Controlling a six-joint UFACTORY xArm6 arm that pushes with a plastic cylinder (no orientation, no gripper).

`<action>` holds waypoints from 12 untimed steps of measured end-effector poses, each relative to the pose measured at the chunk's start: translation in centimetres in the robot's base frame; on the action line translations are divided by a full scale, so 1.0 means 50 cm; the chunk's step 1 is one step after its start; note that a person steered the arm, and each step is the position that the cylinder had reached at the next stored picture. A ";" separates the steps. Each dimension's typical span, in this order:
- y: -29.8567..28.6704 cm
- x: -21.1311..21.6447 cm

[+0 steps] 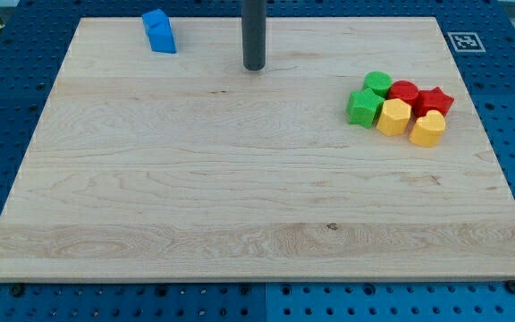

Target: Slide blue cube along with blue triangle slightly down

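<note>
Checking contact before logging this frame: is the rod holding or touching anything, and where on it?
Nothing is held. My tip stands on bare board, apart from the blue blocks at the view's upper left, touching no block.

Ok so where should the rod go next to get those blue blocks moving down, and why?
Probably shift my tip toward the view's left and top, above the blue blocks. It now stands apart to their right, slightly lower, so a downward push from here would miss them.
</note>
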State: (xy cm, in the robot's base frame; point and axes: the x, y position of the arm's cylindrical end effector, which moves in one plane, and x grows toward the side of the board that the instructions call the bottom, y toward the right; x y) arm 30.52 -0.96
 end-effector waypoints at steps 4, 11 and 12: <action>-0.319 0.080; -0.440 -0.216; -0.355 -0.200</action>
State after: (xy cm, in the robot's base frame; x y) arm 20.50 -18.70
